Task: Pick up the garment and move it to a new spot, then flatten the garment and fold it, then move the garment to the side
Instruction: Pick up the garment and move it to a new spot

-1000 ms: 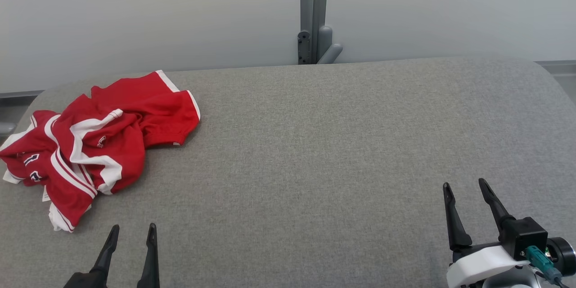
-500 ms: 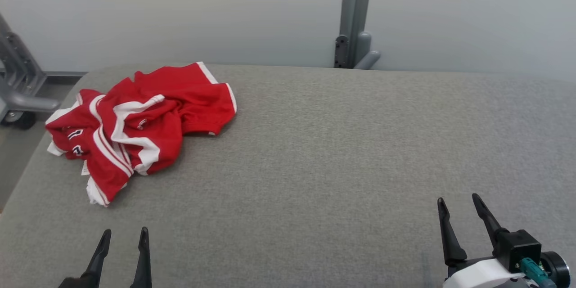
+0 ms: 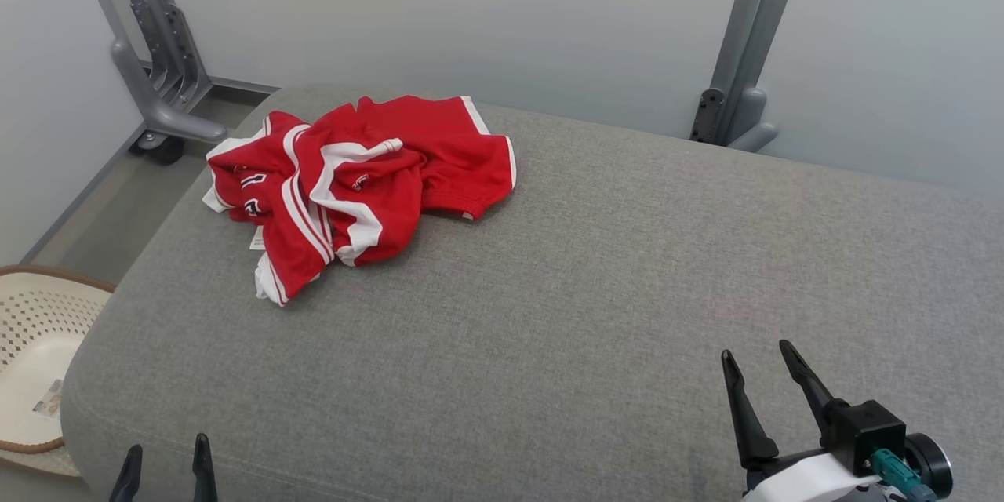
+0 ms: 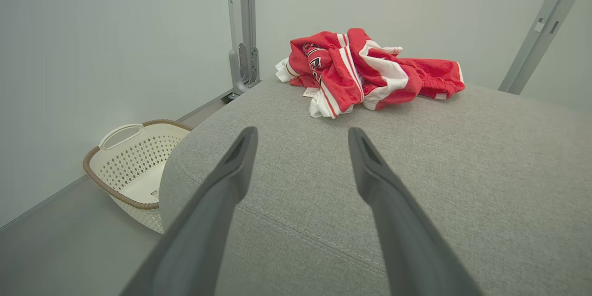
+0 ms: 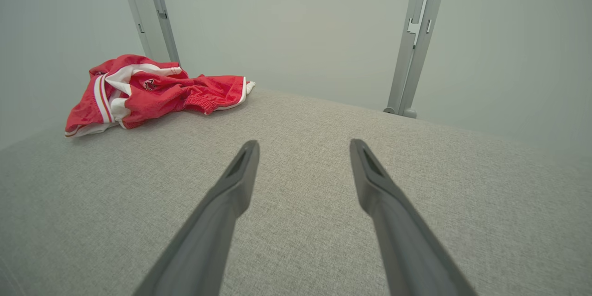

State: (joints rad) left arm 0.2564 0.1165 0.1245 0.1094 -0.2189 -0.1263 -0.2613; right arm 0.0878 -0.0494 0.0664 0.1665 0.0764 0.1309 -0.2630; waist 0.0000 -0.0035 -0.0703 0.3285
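Observation:
The garment (image 3: 357, 180) is red with white stripes and lies crumpled near the far left corner of the grey padded table (image 3: 596, 267). In the left wrist view the garment (image 4: 365, 71) sits ahead past the fingertips; in the right wrist view the garment (image 5: 148, 90) is far off to the upper left. My left gripper (image 3: 166, 453) is open at the table's near left edge, well short of the cloth. My right gripper (image 3: 757, 353) is open at the near right, far from it. Both hold nothing; left gripper (image 4: 301, 136), right gripper (image 5: 304, 148).
A cream perforated laundry basket (image 3: 31, 345) stands on the floor left of the table, basket (image 4: 134, 162). Grey metal frame posts (image 3: 733, 55) rise behind the table, another post (image 3: 157, 55) at the far left. A pale wall backs the scene.
The head camera has turned left, so the whole picture has shifted right and the basket has come into view. Both grippers stay open and sit lower in the picture.

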